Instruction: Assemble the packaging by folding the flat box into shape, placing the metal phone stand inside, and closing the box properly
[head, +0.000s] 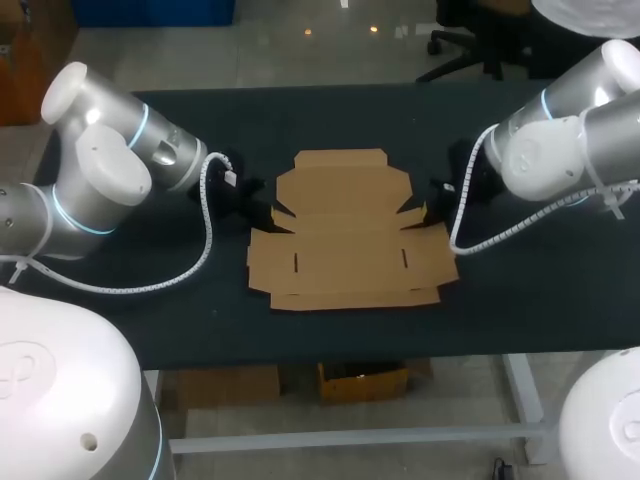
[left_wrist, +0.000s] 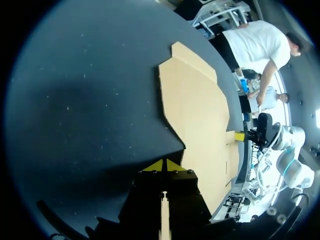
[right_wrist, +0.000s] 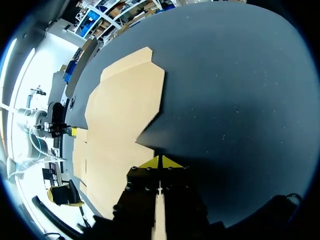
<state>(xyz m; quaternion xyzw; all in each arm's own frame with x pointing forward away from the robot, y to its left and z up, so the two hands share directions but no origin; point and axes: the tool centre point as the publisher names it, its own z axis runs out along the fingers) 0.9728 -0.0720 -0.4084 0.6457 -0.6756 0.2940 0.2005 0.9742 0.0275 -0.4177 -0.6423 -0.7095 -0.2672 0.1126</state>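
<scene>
Light, thin and floppy, the flat brown cardboard box blank (head: 348, 232) lies unfolded on the dark desk (head: 540, 300), probably best pinched at a side flap, where the left end effector (left_wrist: 163, 165) and right end effector (right_wrist: 160, 162) sit clenched and empty.

The left arm (head: 95, 175) and right arm (head: 560, 145) have glossy white shells, blue-lit joint rings and white ribbed cables (head: 208, 215). The left claw (left_wrist: 164, 165) and right claw (right_wrist: 160, 162) are black, yellow-tipped.

A brown cardboard flat box (head: 348, 235) lies fully unfolded at the middle of the dark worktop (head: 530, 300), its flaps spread level all round, a narrower tabbed panel toward the worktop's far edge and two short slits in its wide near panel.
</scene>
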